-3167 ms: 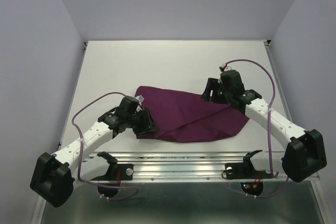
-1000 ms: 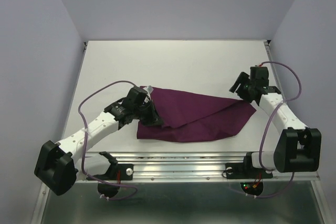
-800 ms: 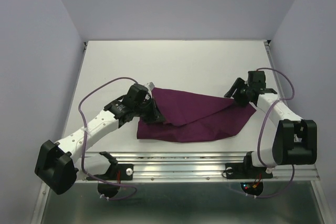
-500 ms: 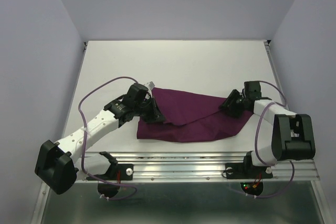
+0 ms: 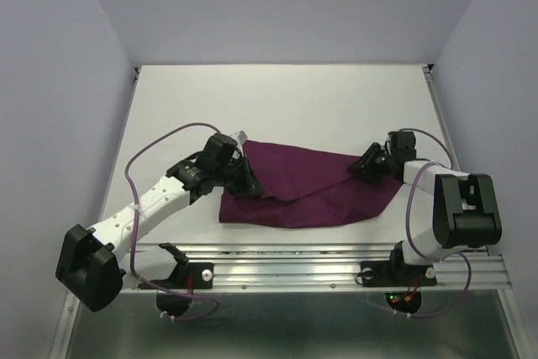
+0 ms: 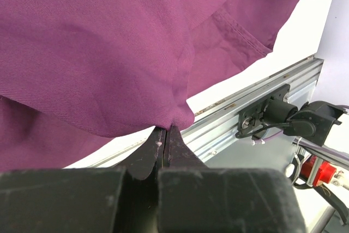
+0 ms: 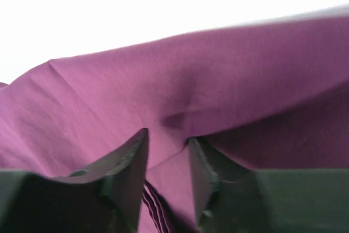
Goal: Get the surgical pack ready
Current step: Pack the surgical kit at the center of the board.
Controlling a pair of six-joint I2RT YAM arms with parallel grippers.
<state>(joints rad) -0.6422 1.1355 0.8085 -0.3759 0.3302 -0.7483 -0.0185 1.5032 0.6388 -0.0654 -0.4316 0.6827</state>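
Left gripper (image 6: 165,135): jaws pressed together on a pinched corner of the cloth (image 6: 109,42), the fabric drawn up to a small peak at the fingertips. Judged purpose: to lift that corner and carry it across for a fold. Beyond the fingertips: the cloth spreads in broad soft layers, an upper hemmed layer ending in a corner far ahead and to the side. Just below the pinch: a strip of bare table (image 5: 277,98), then the metal rail (image 6: 256,102) of the near edge. Right gripper (image 7: 166,145): jaws standing apart, astride a raised crease of the same cloth; fabric lies in the gap but is not seen clamped. Judged purpose: set for a grasp at the opposite end, so that both ends can be handled together. Ahead of it: cloth rising to a ridge, then a bright blank surface. Cloth, seen from above: lies between the two grippers as a rumpled, partly folded wedge, one end at the left fingertips, its far right edge under the right ones. Edges: the near hem runs close to the rail without crossing it. Open room: wide bare table on the far side of both grippers; little on the near side, where the rail stands; right wall (image 5: 496,56) near the right arm, left wall close beside the left one's elbow. Judgement: any fold is best carried toward the far side.
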